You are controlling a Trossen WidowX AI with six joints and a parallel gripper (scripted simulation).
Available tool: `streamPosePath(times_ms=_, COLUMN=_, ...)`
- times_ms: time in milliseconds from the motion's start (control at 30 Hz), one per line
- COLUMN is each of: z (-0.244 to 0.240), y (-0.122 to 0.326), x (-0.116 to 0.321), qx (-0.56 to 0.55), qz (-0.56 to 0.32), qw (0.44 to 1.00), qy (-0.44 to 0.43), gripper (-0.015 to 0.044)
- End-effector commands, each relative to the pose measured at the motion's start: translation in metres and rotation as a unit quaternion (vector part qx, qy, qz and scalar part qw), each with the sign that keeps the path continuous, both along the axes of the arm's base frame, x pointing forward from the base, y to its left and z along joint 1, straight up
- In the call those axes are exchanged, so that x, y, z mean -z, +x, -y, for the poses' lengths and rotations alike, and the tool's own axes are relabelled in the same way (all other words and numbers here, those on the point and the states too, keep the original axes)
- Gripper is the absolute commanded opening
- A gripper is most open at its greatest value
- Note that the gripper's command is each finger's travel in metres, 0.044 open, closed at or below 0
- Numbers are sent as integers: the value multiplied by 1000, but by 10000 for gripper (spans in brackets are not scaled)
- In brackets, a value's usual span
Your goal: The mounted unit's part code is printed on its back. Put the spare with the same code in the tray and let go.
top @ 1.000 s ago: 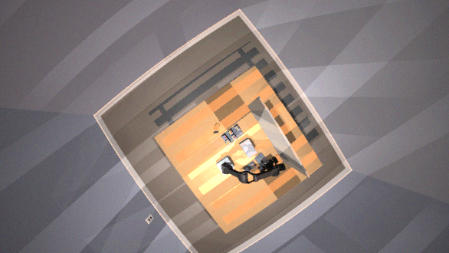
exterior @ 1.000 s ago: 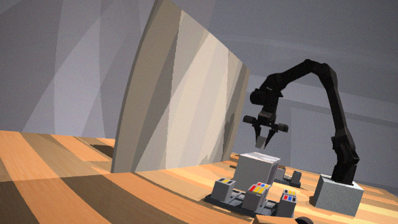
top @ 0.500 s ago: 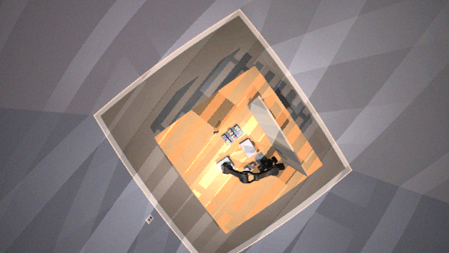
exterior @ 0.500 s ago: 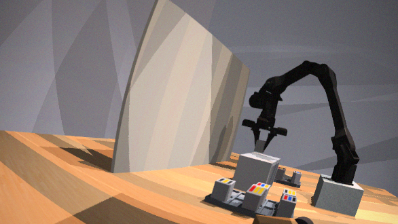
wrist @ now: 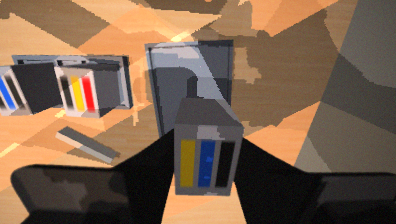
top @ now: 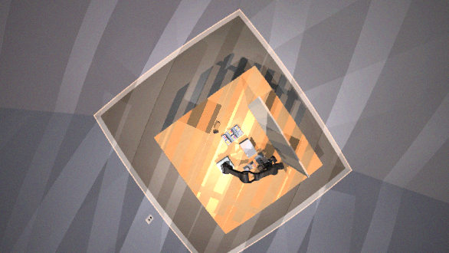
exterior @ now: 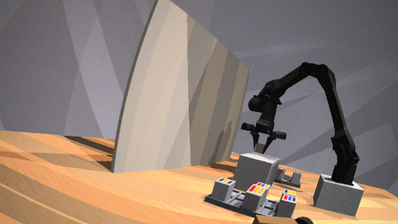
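My gripper (exterior: 261, 148) (wrist: 202, 134) is shut on a grey block with yellow, blue and black stripes on its face. The block is held up off the table. In the wrist view it overlaps the near part of the shallow grey tray (wrist: 230, 60), which lies beyond and below it. A small rack (wrist: 129, 82) (exterior: 288, 184) left of the tray holds a block with black, yellow and red stripes (wrist: 77, 92) and one with blue and black stripes (wrist: 10, 92). No readable code shows, and I cannot tell which unit is the mounted one.
A large pale box (top: 248, 147) (exterior: 252, 171) stands beside the arm's working area. Another rack (exterior: 212, 199) holds several striped blocks. A tall upright panel (top: 283, 142) (exterior: 159, 88) (wrist: 360, 100) stands to one side. A thin grey bar (wrist: 87, 145) lies near the small rack.
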State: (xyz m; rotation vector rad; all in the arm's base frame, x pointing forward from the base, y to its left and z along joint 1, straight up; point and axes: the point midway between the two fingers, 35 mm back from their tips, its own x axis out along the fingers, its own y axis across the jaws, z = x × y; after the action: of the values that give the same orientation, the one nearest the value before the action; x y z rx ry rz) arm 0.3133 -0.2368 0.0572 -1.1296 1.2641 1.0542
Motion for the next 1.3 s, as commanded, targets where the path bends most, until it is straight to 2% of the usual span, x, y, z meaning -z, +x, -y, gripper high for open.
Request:
streamPosePath(times_ms=0, z=0, y=-1, x=7, qx=-2, qz=-3, qw=1000, qy=1, gripper=0)
streamPosePath(times_ms=1267, z=-1, y=-3, x=44, qx=-2, qz=-3, qw=1000, qy=1, gripper=0)
